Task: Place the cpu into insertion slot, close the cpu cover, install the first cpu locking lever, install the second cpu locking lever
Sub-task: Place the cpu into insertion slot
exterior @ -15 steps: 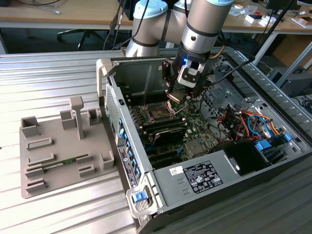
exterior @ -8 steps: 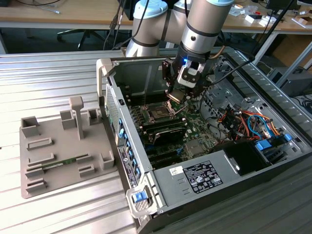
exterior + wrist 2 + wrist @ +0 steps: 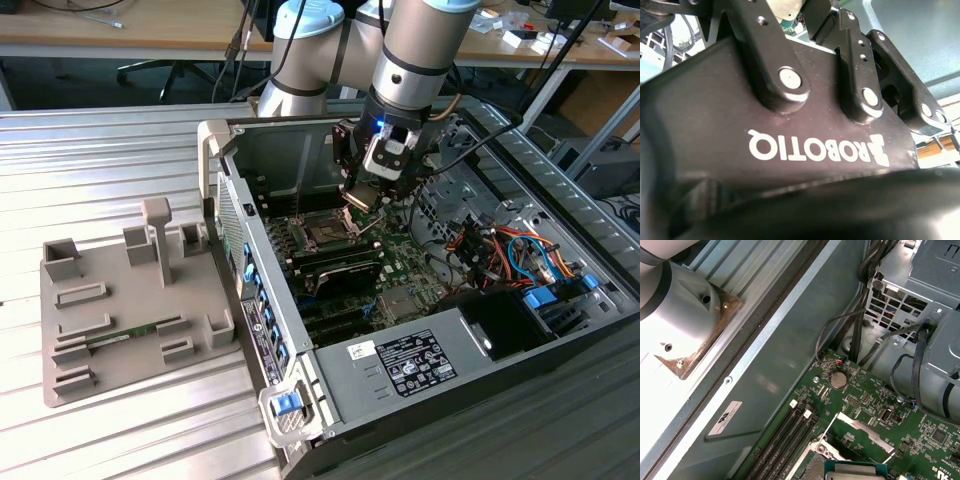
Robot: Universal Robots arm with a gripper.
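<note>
Pincer (image 3: 362, 200) with cpu (image 3: 356, 195) above insertion slot (image 3: 325, 236)

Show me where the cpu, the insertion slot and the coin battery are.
the cpu (image 3: 358, 197), exterior view, middle of its pale flat face.
the insertion slot (image 3: 326, 236), exterior view, its dark centre.
the coin battery (image 3: 838, 380), first wrist view, middle of its round top.

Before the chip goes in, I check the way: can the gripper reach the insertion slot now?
Probably yes. The gripper, shut on the cpu, hangs close above the insertion slot, toward the exterior view's right. The slot's dark centre lies uncovered, and nothing stands between them.
</note>
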